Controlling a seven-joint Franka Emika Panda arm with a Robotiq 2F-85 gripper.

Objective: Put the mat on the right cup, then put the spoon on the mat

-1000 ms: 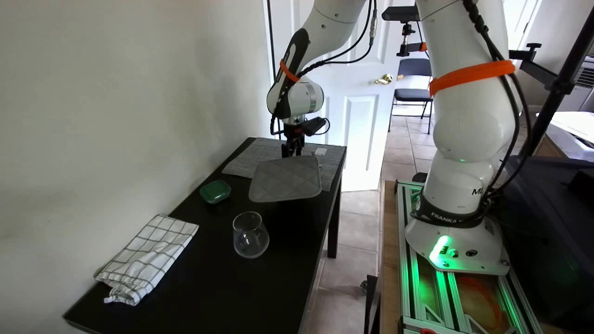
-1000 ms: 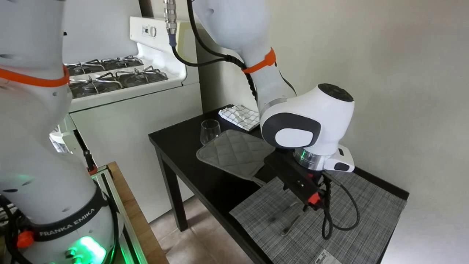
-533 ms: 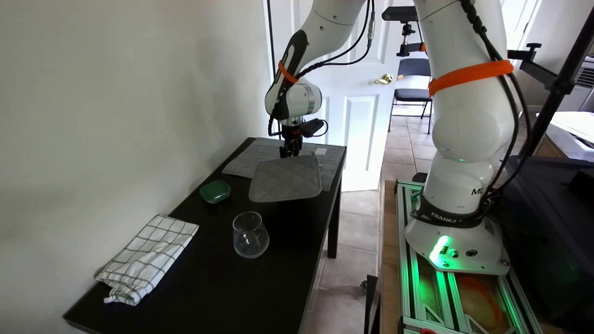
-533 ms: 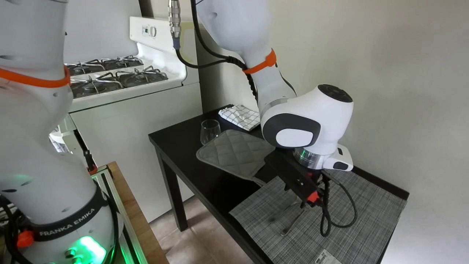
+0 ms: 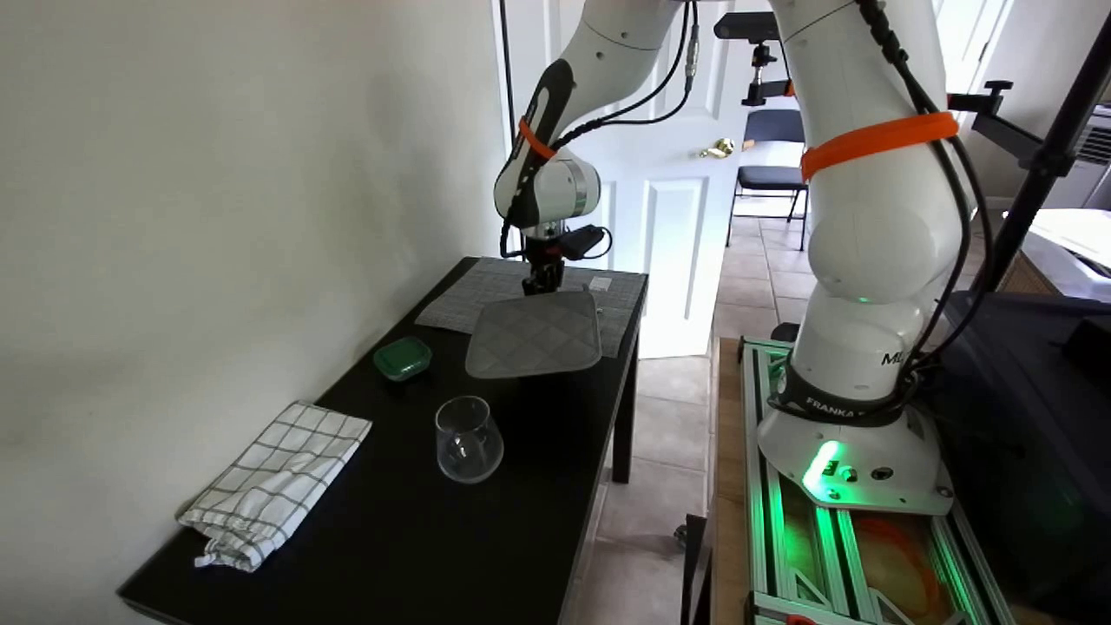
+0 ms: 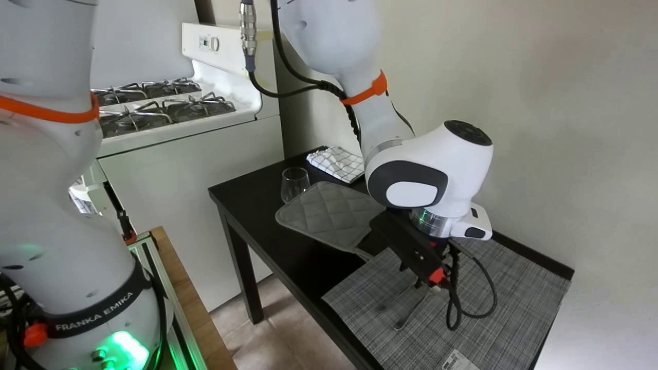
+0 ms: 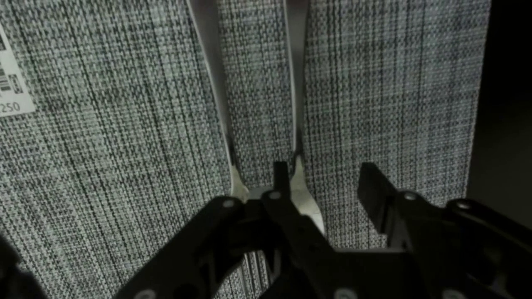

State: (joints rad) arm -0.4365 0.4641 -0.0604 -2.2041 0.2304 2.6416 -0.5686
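Spoon (image 7: 298,108), silvery: lies on the grey woven placemat (image 7: 395,95), handle toward the top of the wrist view, neck between the fingers of the gripper (image 7: 324,176) and just beside one fingertip, bowl partly hidden behind that finger; whether the two touch cannot be told. Gripper: fingers stand apart at a middling width, one to each side of the spoon. Second silvery utensil (image 7: 221,91): lies alongside the spoon, apart from it, head largely hidden behind the gripper. Label (image 7: 12,79), white, printed: on the placemat. Mat (image 6: 334,213), grey, quilted, rounded corners: spreads over the black surface (image 5: 495,555) near the placemat; what is underneath cannot be made out. Drinking glass (image 5: 469,443), clear: stands upright on the side of the mat away from the placemat. Box (image 5: 403,358), green, small: sits toward the wall (image 5: 260,174). Cloth (image 5: 282,477), white, checkered, folded: lies along the wall-side edge. Robot arm (image 6: 462,164), white, orange-banded: reaches over the placemat. Gas stove (image 6: 190,149), white: stands beyond the surface.
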